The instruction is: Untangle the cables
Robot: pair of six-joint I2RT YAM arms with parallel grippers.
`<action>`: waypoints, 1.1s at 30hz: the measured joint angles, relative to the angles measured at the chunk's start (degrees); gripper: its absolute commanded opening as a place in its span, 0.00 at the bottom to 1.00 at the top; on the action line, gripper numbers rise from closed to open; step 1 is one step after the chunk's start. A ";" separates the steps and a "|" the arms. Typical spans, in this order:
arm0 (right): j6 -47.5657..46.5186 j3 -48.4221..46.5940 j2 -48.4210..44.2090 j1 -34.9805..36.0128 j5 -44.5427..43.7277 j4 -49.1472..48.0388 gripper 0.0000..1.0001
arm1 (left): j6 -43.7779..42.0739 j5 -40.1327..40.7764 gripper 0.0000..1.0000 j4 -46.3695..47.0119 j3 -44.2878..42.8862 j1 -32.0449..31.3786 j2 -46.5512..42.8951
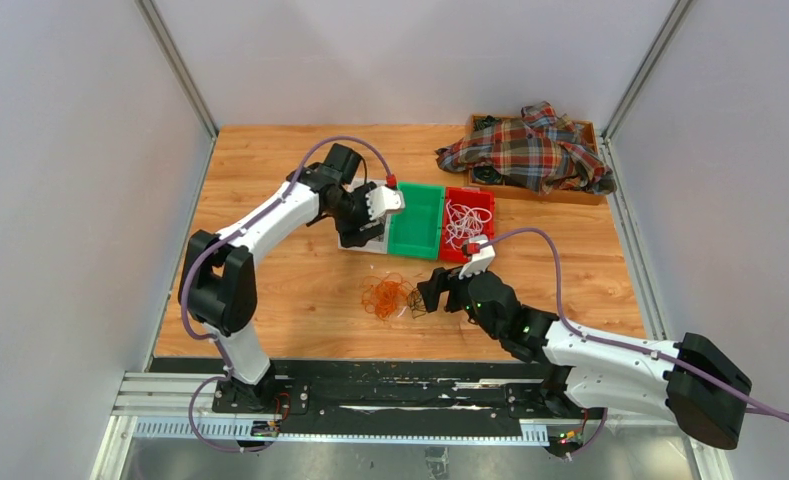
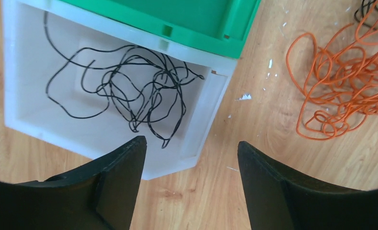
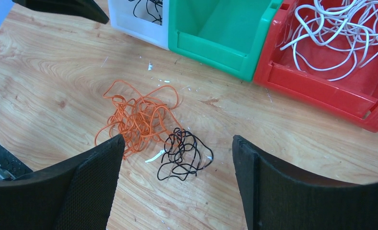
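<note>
A heap of orange cables (image 1: 388, 297) (image 3: 136, 117) (image 2: 342, 91) lies on the wooden table, touching a small black tangle (image 1: 416, 303) (image 3: 184, 153); a short white piece (image 3: 154, 157) lies between the two. More black cables (image 2: 129, 91) rest inside the white bin (image 2: 215, 96) (image 1: 350, 243). White cables (image 3: 340, 38) (image 1: 462, 222) fill the red bin (image 3: 321, 91). The green bin (image 1: 417, 220) (image 3: 215, 43) between them holds nothing. My left gripper (image 2: 190, 142) (image 1: 358, 226) hovers open over the white bin's near corner. My right gripper (image 3: 177, 138) (image 1: 432, 290) is open and empty, just above the black tangle.
A wooden tray (image 1: 550, 196) with a crumpled plaid cloth (image 1: 535, 150) stands at the back right. White walls enclose the table on the left, right and back. Small white flecks (image 2: 244, 97) dot the wood near the bins.
</note>
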State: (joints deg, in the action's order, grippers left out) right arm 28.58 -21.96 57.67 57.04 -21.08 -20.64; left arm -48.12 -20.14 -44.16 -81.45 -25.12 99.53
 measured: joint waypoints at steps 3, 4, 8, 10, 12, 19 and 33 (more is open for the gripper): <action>0.17 -0.02 0.15 -0.24 0.11 0.00 0.80 | -1.66 1.90 0.62 1.46 2.05 -0.74 0.39; 0.20 -0.02 0.24 -0.28 0.13 0.00 0.79 | -1.79 2.73 0.59 2.51 2.40 -0.96 0.63; 0.35 -0.13 0.46 -0.72 0.35 0.02 0.74 | -1.25 5.73 0.46 8.52 2.36 -1.27 2.73; 0.37 -0.28 0.55 -0.87 0.52 0.02 0.74 | -1.33 6.73 0.43 10.73 2.19 -1.27 4.09; 0.39 -0.39 0.61 -1.18 0.79 0.02 0.73 | -1.42 7.54 0.40 12.17 1.90 -1.27 5.62; 0.59 -0.39 0.61 -3.02 2.10 0.02 0.66 | -2.29 10.67 0.14 16.37 1.55 -1.27 10.10; 0.79 -0.50 2.47 -4.04 4.59 -0.04 0.68 | -0.07 11.34 0.55 23.26 4.52 -1.27 10.19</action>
State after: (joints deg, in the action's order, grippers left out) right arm 29.36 -22.46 60.14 52.99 -16.49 -20.69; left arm -48.18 -8.80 -20.91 -76.93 -26.39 109.71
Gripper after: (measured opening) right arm 0.650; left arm 0.325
